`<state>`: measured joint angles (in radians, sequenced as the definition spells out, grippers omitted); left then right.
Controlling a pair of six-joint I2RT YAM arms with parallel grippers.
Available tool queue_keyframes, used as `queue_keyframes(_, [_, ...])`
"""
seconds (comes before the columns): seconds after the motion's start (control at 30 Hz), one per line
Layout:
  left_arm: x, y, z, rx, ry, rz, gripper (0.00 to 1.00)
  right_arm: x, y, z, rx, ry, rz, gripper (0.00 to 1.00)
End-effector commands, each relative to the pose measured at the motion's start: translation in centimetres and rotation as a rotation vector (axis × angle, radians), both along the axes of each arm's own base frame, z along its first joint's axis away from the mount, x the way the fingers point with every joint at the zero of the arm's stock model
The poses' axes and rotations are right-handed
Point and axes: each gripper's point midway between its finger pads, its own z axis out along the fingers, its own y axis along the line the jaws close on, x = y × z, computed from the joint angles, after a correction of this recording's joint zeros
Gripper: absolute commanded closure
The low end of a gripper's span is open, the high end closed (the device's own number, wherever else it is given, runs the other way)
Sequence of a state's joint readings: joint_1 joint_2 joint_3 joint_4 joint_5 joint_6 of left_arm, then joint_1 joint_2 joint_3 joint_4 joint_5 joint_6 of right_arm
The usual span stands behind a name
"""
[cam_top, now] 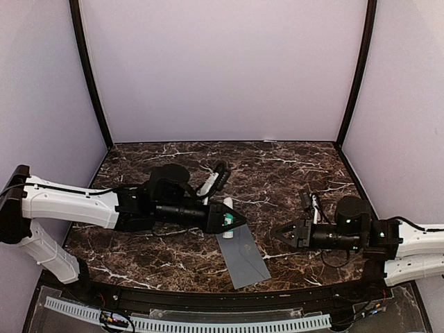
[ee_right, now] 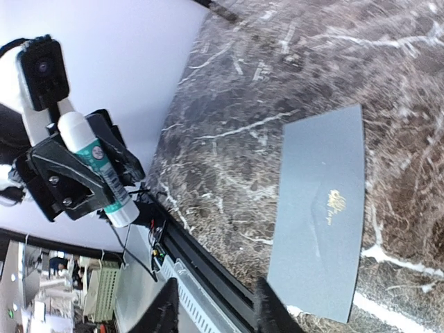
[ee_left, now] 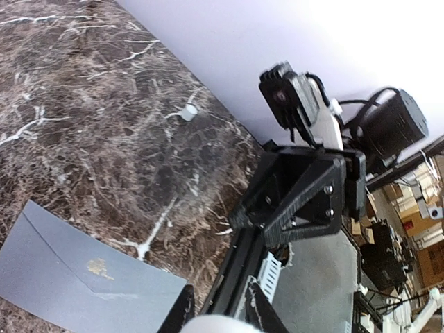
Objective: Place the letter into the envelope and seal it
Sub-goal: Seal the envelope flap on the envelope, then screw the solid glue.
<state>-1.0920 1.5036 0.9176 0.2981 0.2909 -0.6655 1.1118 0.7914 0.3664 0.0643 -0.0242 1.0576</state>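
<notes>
Both arms [cam_top: 66, 202] are white-shelled with black joints — triangular black end effectors [cam_top: 243, 220], silver screws [ee_left: 329, 189].

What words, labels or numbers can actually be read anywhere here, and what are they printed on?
No text is legible in any view.
Envelope: a small gold mark on its face, too small and blurred to read.
Glue stick: a teal label with fine print, too small to read.

- Envelope [cam_top: 244, 258], lower centre: smooth matt slate-grey paper with a small gold emblem.
- Table [cam_top: 291, 166]: glossy dark marble-look top with white veins.
- Glue stick [ee_right: 91, 158], left: smooth white plastic.
- Left gripper [cam_top: 239, 220]: matt black plastic.
</notes>
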Motion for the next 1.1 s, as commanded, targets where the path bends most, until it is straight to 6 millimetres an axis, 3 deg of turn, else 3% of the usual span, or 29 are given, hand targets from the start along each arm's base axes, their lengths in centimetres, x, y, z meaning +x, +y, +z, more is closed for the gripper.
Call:
queue_keyframes(0.0, [-5.3, 0.2, 4.8, -0.094, -0.088, -0.218, 1.00, -1.6, 0.5, 6.3, 0.145, -0.132, 0.118, 0.58])
queue_keyframes(0.1, [-8.2, 0.3, 7.5, -0.178, -0.107, -0.311, 0.99, -2.8, 0.9, 9.9, 0.256, -0.188, 0.182, 0.49])
queue_keyframes(0.2, [-10.7, 0.1, 8.8, -0.214, -0.103, -0.402, 0.99, -3.7, 1.5, 12.8, 0.319, -0.237, 0.218, 0.45])
queue_keyframes(0.3, [-12.9, -0.4, 8.8, -0.203, -0.088, -0.465, 0.99, -4.4, 2.4, 14.8, 0.350, -0.276, 0.249, 0.44])
queue_keyframes(0.43, [-13.6, -0.8, 8.9, -0.189, -0.084, -0.471, 0.99, -5.4, 4.0, 17.1, 0.373, -0.317, 0.287, 0.44])
queue_keyframes(0.77, [-12.3, -1.1, 9.0, -0.177, -0.092, -0.393, 0.99, -7.3, 7.5, 18.0, 0.362, -0.326, 0.313, 0.46])
queue_keyframes(1.07, [-12.4, -1.1, 9.0, -0.192, -0.083, -0.393, 1.00, -7.4, 8.4, 17.1, 0.313, -0.318, 0.294, 0.48])
